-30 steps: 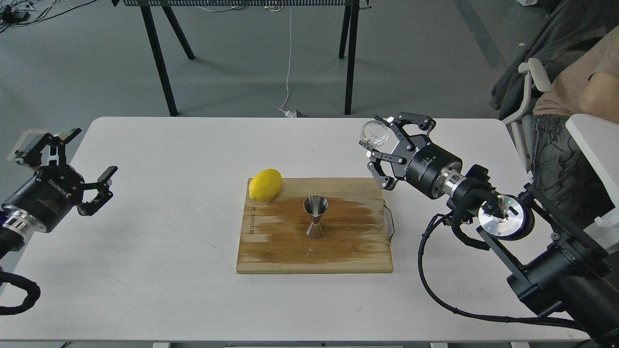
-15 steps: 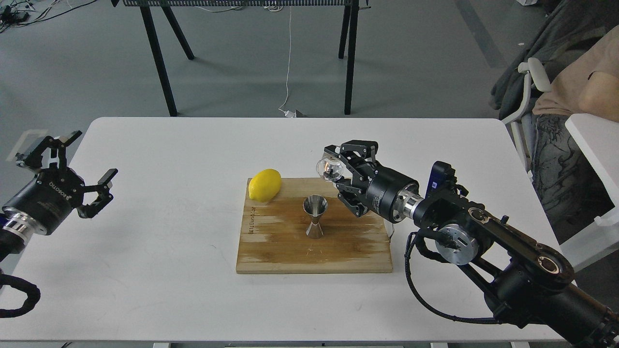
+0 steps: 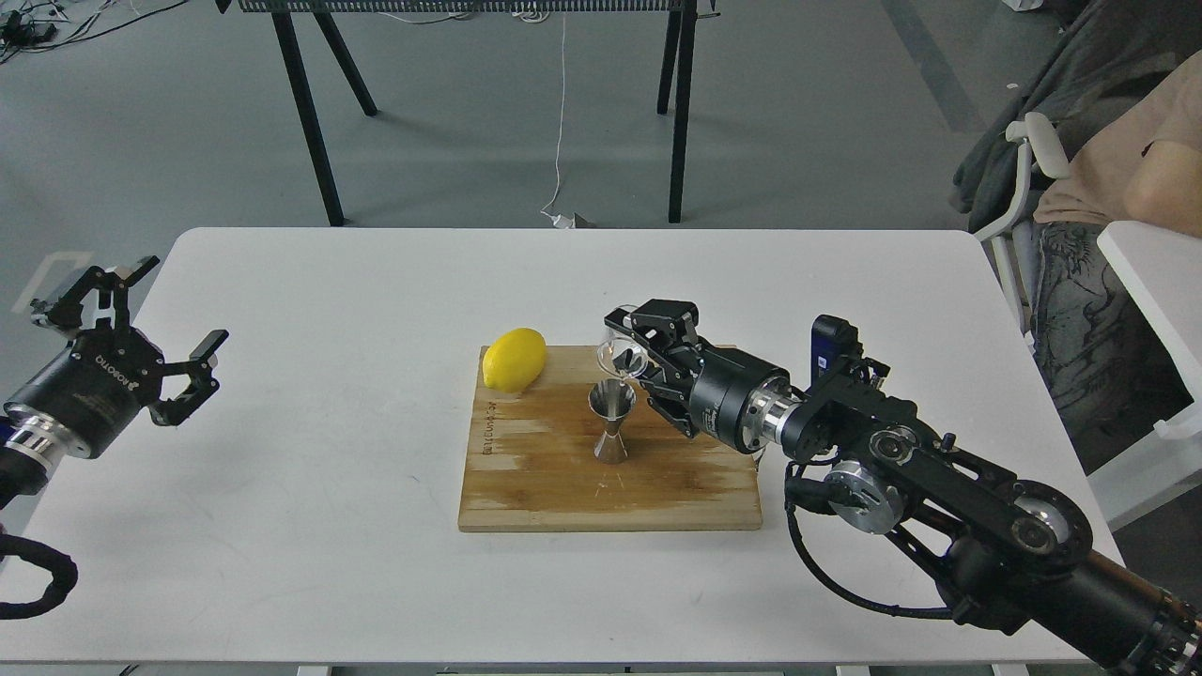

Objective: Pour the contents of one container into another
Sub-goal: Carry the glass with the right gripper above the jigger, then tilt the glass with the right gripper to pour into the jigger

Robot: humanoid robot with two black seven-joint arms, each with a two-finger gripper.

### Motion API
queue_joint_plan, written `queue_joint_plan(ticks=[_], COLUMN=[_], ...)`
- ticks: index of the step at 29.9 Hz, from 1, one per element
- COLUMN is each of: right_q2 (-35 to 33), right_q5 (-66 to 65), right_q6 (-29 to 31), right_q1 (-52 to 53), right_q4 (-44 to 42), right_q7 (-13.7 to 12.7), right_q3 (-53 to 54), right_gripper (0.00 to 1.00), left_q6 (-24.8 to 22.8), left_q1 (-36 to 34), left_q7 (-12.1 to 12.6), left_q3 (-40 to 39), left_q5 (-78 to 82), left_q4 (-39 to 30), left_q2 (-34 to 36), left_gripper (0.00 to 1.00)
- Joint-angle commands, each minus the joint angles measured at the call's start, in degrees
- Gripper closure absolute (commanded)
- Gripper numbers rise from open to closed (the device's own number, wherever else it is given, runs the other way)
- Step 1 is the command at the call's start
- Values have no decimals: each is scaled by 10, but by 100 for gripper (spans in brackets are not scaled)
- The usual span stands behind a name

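The steel jigger (image 3: pixel 611 419) stands upright on the wooden cutting board (image 3: pixel 676 488), near its middle. Right above the jigger's upper cone, the small clear glass cup (image 3: pixel 621 352) is tipped toward it, its mouth low over the rim. My right gripper (image 3: pixel 642 357) is shut on the cup, its arm coming in from the lower right. Any liquid is too small to make out. My left gripper (image 3: pixel 155 343) hovers open and empty at the table's far left edge.
A yellow lemon (image 3: pixel 515 359) lies on the board's back left corner. The white table (image 3: pixel 329 488) holds the board. A black-legged table (image 3: pixel 310 113) stands behind, and a seated person and chair (image 3: pixel 1099 188) are at the right.
My right gripper has carried the glass cup leftward and down from the table's right side to just over the jigger, tipping it. The left arm has barely shifted.
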Motion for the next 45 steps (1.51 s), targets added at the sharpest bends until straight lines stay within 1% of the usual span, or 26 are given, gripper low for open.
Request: queue_joint_plan(ticks=[1,16,23,45], right_q2=[0,-2,-4,-5], right_q5=[-15,-69,-72,-112], right_q6=[-1,-3,-6,-7], right_q1=[4,11,28,39], right_q4=[-1,-4,-6,-10], right_q7=[1,0,3,3], right_q3=[-8,-10,-46,-56], right_gripper=[69,69,69,69], left_q6=[0,0,0,0], left_q1=[1,4,4,4], left_q7=[0,0,0,0], left_q3=[-1,-1,-1,-1], left_q5=[0,0,0,0], left_q4=[3,3,3,3], left_q2=[0,0,0,0], left_gripper=[0,0,0,0])
